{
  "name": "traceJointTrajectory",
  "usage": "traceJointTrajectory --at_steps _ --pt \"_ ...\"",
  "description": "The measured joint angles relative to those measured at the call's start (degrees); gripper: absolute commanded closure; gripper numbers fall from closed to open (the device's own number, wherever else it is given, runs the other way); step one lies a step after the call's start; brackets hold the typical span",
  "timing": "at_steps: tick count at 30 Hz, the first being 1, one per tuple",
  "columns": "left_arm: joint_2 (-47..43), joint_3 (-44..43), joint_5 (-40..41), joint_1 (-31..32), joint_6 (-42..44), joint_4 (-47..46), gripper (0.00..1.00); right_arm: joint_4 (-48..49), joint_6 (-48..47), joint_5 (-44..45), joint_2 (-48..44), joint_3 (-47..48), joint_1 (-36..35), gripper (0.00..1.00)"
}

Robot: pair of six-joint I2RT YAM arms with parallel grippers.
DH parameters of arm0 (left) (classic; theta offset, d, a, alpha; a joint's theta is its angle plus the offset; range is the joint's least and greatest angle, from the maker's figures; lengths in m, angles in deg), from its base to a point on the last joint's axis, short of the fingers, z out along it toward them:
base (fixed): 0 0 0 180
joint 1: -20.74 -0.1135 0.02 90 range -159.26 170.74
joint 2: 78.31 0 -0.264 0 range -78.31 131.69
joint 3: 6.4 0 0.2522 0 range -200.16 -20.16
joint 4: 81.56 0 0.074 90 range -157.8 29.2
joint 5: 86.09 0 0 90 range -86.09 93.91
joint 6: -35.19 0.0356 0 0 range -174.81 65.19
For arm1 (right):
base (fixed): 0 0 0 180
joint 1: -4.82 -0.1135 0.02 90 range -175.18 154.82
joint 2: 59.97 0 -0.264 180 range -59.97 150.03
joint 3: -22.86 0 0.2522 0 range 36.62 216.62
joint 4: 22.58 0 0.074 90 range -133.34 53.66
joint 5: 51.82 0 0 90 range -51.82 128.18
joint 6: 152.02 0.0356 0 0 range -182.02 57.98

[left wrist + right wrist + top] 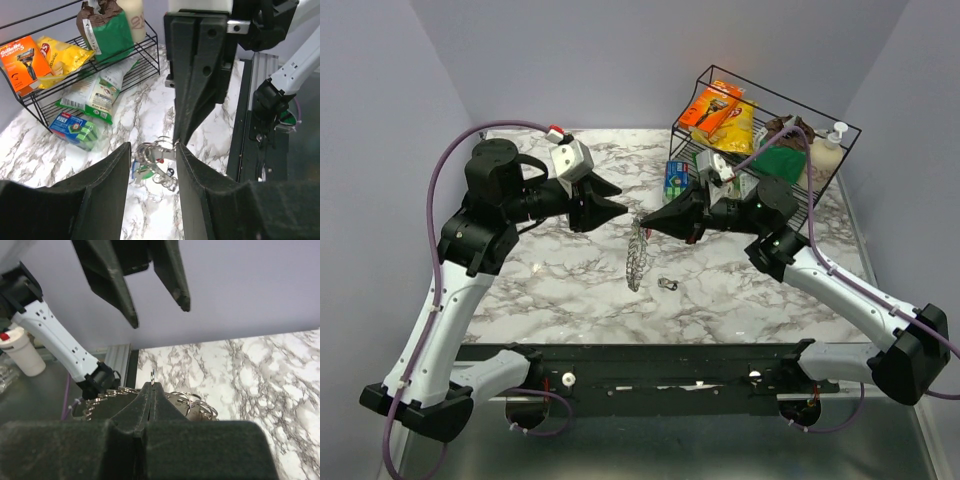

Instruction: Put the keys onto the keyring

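My right gripper [645, 220] is shut on the thin wire of the keyring [638, 255] and holds it above the marble table. Its many silver keys hang down in a toothed row. In the right wrist view the wire end [152, 376] sticks up from the closed fingertips, with keys [102, 399] on the left and small rings [195, 402] on the right. My left gripper [620, 208] is open and empty, tip to tip with the right one. In the left wrist view the bunch [155, 161], with green, blue and red heads, shows between my open fingers [107, 185]. A small loose key [668, 285] lies on the table.
A black wire rack [840, 130] at the back right holds an orange razor box [712, 108], a yellow bag [738, 128], a green bag and a bottle. A blue-green packet [677, 178] lies in front of it. A black rail [650, 365] runs along the table's near edge.
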Motion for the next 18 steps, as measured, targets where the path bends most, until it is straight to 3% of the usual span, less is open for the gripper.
traceJointTrajectory --at_steps 3,7,12,18 --pt "0.1 2.4 -4.3 -2.6 -2.6 -4.3 0.5 7.5 4.3 1.1 -1.0 -2.9 0.0 0.99" --pt "0.6 4.7 -9.4 -3.4 -6.0 -8.1 0.4 17.3 9.8 2.5 -1.7 -5.5 0.0 0.99" --pt "0.7 5.4 -14.0 -3.5 -8.9 -12.3 0.39 23.4 13.1 3.6 -1.7 -6.2 0.0 0.99" --pt "0.7 7.2 -17.2 -3.5 -11.8 -16.5 0.5 25.5 14.1 3.8 -1.7 -6.2 0.0 0.99"
